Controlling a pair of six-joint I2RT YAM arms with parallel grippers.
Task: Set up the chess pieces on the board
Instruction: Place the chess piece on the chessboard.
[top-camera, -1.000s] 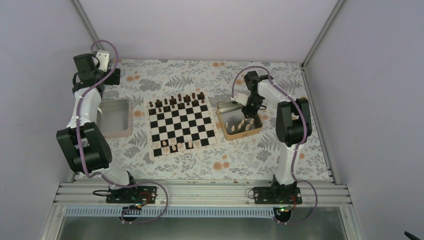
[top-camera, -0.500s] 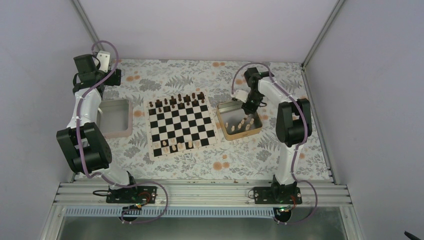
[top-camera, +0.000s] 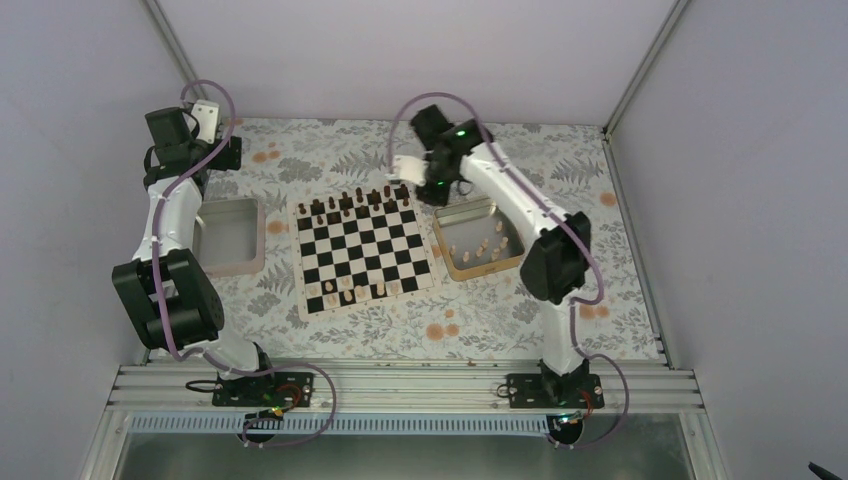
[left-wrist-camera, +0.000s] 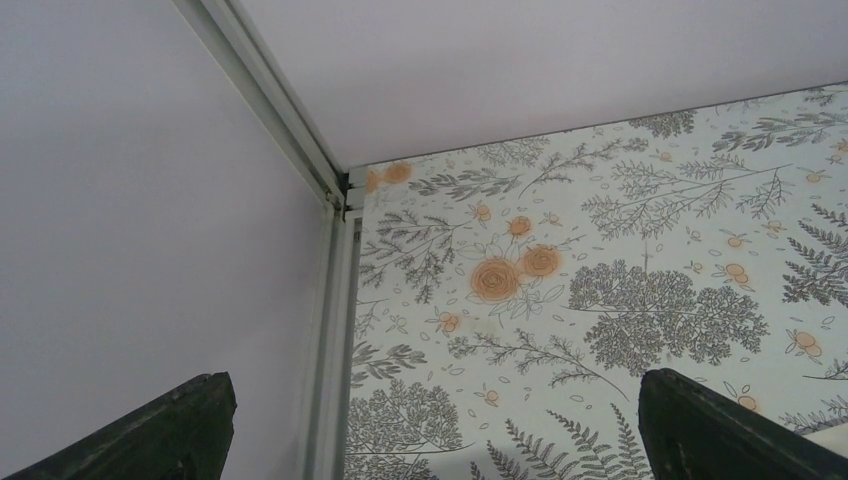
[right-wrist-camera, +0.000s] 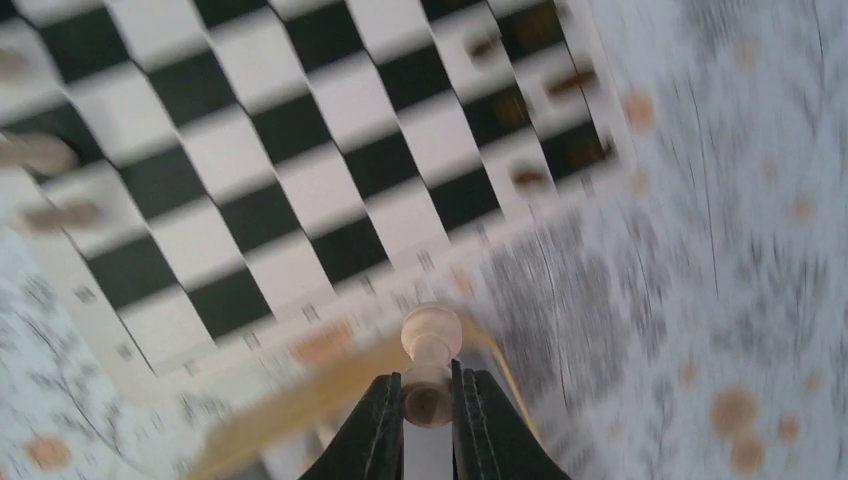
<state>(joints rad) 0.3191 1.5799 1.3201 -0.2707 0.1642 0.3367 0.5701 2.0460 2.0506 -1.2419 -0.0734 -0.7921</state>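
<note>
The board (top-camera: 365, 250) lies in the middle of the table, blurred below my right wrist (right-wrist-camera: 300, 200). Several tan chess pieces (top-camera: 352, 293) stand on its near rows, and more lie in the gold tin tray (top-camera: 446, 237) to its right. Dark pieces (top-camera: 355, 205) fill the far rows. My right gripper (right-wrist-camera: 430, 395) is shut on the upper part of a tan pawn (right-wrist-camera: 431, 335). It hangs over the gap between the tray's far-left corner and the board's far-right corner (top-camera: 430, 188). My left gripper (left-wrist-camera: 455, 440) stands open and empty over the table's far-left corner.
A pale pinkish-rimmed tray (top-camera: 228, 270) sits left of the board, under the left arm. Grey walls with metal corner posts (left-wrist-camera: 335, 230) close in the floral tablecloth on three sides. The gold tray's rim (right-wrist-camera: 300, 395) shows as a blur under the right fingers.
The right gripper has shut on a tan pawn in the gold tray, lifted it out and swung left toward the board's far-right corner. The left arm has not moved.
</note>
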